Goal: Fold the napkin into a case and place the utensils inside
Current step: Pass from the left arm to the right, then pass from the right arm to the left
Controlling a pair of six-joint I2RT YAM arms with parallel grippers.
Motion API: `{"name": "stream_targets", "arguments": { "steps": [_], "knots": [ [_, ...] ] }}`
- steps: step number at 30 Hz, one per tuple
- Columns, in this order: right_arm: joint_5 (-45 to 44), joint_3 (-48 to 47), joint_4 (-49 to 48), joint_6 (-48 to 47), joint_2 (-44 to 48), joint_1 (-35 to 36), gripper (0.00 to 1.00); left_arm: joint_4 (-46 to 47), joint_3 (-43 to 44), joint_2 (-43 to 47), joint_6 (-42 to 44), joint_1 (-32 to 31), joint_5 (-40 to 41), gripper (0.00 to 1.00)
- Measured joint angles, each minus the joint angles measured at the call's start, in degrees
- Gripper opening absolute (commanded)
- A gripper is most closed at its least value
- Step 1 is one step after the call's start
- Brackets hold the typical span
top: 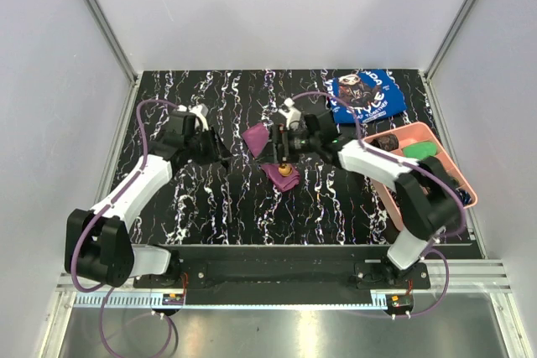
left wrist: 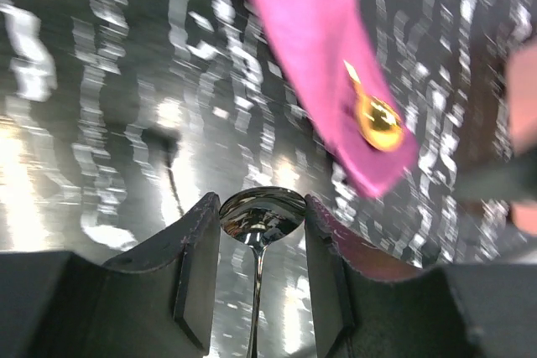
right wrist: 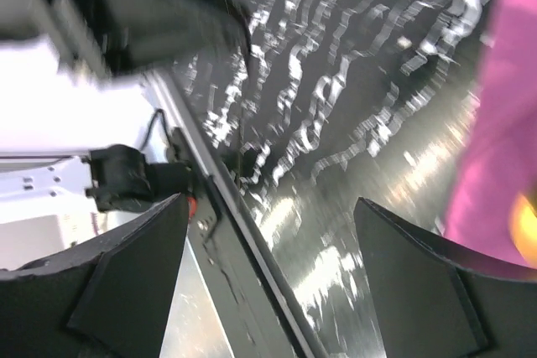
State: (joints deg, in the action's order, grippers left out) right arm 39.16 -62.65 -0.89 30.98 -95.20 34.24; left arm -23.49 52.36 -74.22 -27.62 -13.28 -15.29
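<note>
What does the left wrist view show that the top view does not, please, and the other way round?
Only the left wrist view shows the bowl of the silver spoon, gripped in the left pincer. Only the top view shows the blue cloth at the table's far side. Both show the napkin with the gold spoon lying on it.
</note>
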Motion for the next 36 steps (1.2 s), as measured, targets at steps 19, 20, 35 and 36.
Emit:
{"name": "stream_targets", "arguments": {
  "steps": [19, 20, 35, 36],
  "knots": [
    [-1.5, 4.4, -29.4, 19.2, -12.3, 8.6, 0.00, -2.1, 5.6, -1.0, -6.9, -6.8, -3.7, 0.75],
    [-2.3, 6.1, -30.3, 20.4, -11.4, 8.3, 0.00, -2.6, 5.9, -0.6, -6.4, -6.9, -3.1, 0.76],
    [-4.2, 17.0, -46.0, 36.8, -1.7, -1.7, 0.00, 9.0, -3.1, 0.7, -6.1, -17.7, -17.4, 0.45],
    [-4.3, 17.3, -46.8, 37.4, -1.4, -1.7, 0.03, 9.8, -3.1, 0.2, -6.7, -17.7, -18.1, 0.33]
  ]
}}
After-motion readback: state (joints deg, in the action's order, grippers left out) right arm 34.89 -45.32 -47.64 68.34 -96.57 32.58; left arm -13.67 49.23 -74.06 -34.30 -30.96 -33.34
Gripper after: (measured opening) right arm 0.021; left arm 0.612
